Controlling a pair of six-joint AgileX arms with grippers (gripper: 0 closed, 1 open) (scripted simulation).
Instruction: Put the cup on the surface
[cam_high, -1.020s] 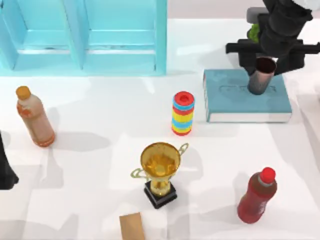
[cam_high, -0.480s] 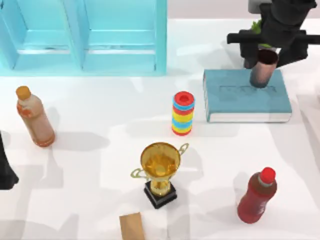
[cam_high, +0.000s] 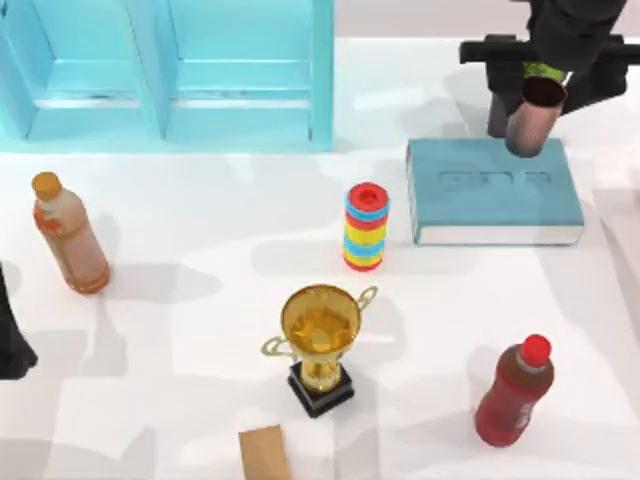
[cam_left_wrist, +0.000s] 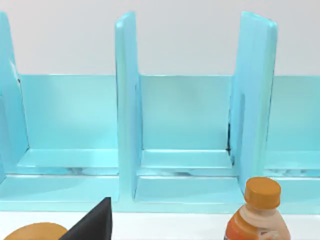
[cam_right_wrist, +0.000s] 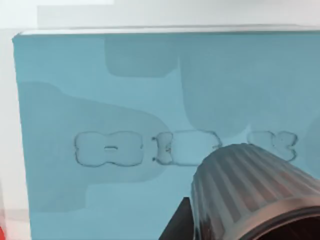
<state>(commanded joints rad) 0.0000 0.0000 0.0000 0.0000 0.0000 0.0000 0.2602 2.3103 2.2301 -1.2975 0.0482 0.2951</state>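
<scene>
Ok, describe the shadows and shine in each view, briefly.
Top view: soft grey shadows lie across the glossy white tabletop, and the trophy gleams. Right wrist view: the cup shows a ribbed metallic sheen, with broad shadows over the book. Left wrist view: evenly lit cabinet, faint reflections on its shelf.

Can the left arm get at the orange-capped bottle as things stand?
Probably yes: the left arm sits at the table's left edge, the bottle stands just beside it, nothing between. The right pincer holds the cup.

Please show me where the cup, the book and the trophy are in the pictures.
cup (cam_high: 530, 125), top view, on its ribbed side.
book (cam_high: 480, 195), top view, on its teal cover.
trophy (cam_high: 320, 325), top view, on its gold bowl.
</scene>
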